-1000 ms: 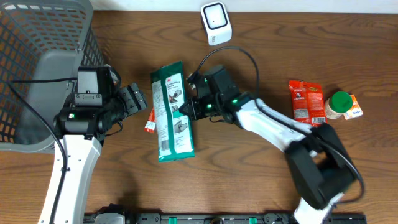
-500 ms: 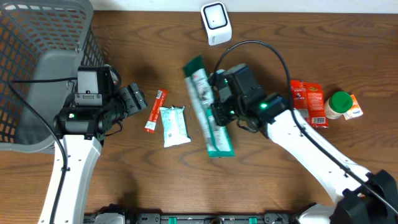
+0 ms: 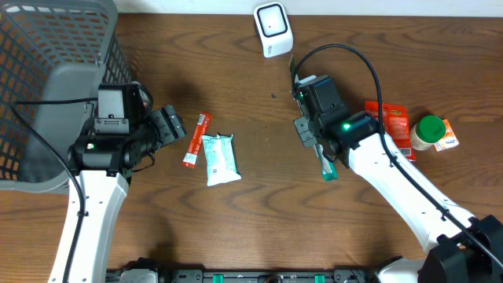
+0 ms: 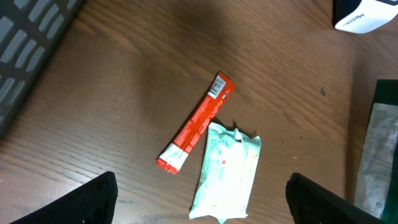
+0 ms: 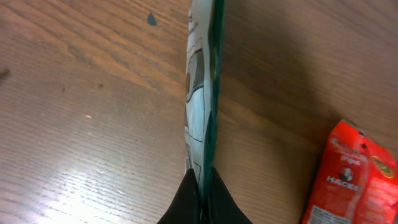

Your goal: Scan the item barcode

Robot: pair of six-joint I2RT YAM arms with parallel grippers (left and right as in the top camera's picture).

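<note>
So the right claw (image 5: 200,186) is pressed together on the middle of one long side edge of the flat green-and-white package (image 5: 200,93). It's holding the package up on its edge, off the tabletop (image 5: 81,143). The pack runs straight out ahead of the claw, and a red snack bag (image 5: 354,177) lies off to the claw's right.

My guess on handling is that it's light, thin and card-backed, so stiff along its length but bendy across. The film looks glossy too. With such a narrow pinch it could swivel or droop, so I'd keep hold of that long side margin and swing it gently. I can't find the barcode anywhere, so I can't tell which face needs to meet the scanner (image 3: 273,29).

The views each give you something different:
- **Right wrist:** Shows the pinch itself up close, but no scanner at all.
- **Overhead:** Shows the scanner just beyond the far tip of the pack, though the pack itself is only a thin green sliver there.
- **Left wrist:** Catches a strip of the pack's printed face at its right border.

The left claw (image 3: 174,126) hangs with its jaws spread wide and nothing in them. A red stick packet (image 4: 198,121) and a pale pouch (image 4: 227,174) lie touching each other just below it.
</note>
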